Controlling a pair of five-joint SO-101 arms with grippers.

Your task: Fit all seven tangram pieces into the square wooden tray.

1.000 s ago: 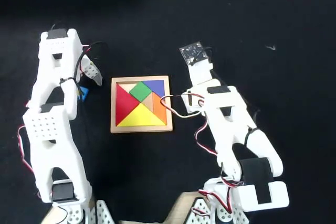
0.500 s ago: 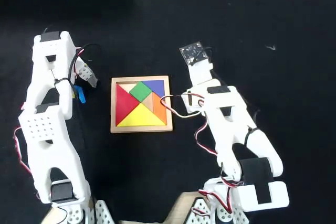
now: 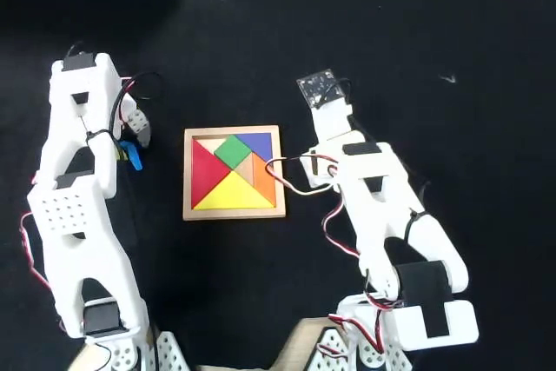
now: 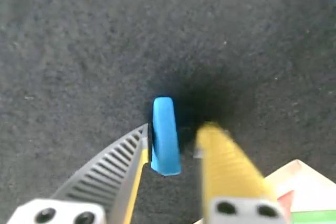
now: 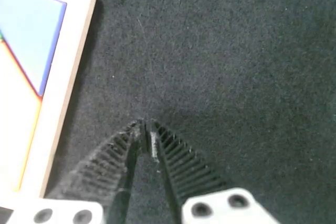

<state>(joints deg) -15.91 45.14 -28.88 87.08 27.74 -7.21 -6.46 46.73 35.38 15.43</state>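
Tray (image 3: 233, 213): square, wooden, flat on the black cloth (image 3: 452, 145) between the two arms.

Seated in it, flush:
- red triangle (image 3: 204, 175), along the left side
- yellow triangle (image 3: 231, 192), along the near edge
- green square (image 3: 232, 151), upper middle
- dark blue piece (image 3: 257, 142), top right corner
- orange piece (image 3: 263, 179), right side

Two tan patches show, one at the top left corner and one between green and orange. Whether these are bare tray floor or pale pieces cannot be told from above.

One piece is outside the tray: a light blue piece (image 4: 165, 136). It stands on edge on the cloth, well to the left of the tray, under the left arm.

Progress, as a judgement: five coloured pieces are placed and most of the square is covered. At least the light blue piece has yet to go in. It will have to be carried across and laid flat to fit a gap.

Left gripper (image 4: 177, 129): jaws part-way apart, straddling the light blue piece. The grey ribbed finger (image 4: 123, 156) touches one face of the piece. The yellow finger (image 4: 223, 161) stands clear of the other face, with dark cloth showing in the gap. This is not a firm pinch as seen. A corner of the tray shows just beyond the yellow finger.

Right gripper (image 5: 145, 127): fingertips pressed together, holding nothing. It sits low over bare cloth just beside the tray's right rim, not touching the rim.
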